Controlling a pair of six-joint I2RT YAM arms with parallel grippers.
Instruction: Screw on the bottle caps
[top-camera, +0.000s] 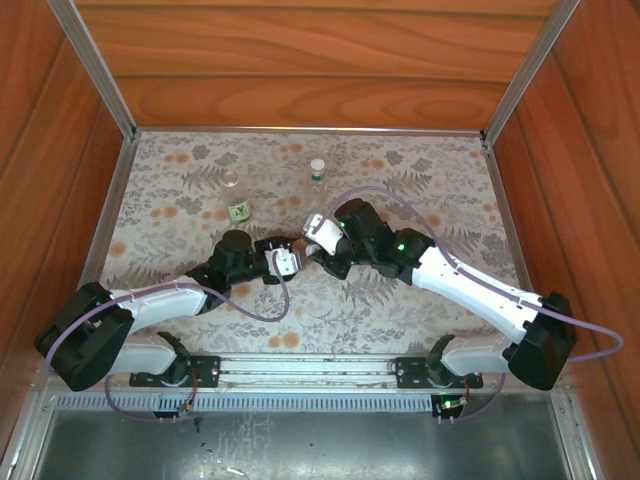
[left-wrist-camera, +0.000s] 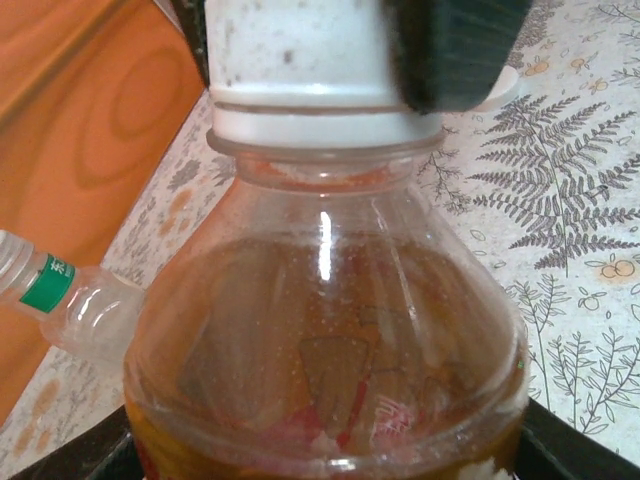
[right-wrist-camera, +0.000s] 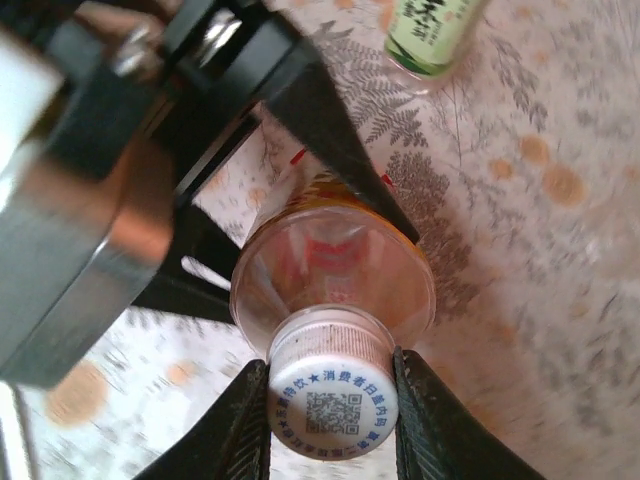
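cap (right-wrist-camera: 332, 395) on the amber bottle (right-wrist-camera: 330, 270), twisting looks underway
left gripper (top-camera: 290, 255) clamps the bottle, right gripper (right-wrist-camera: 332, 375) pinches its white cap; a green-labelled bottle (top-camera: 238, 210) and the far bottle (top-camera: 317, 170) wait behind.

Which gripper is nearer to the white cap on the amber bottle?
Right. The right gripper has its jaws closed on the white cap; the left gripper holds the amber bottle by its body, below the neck.
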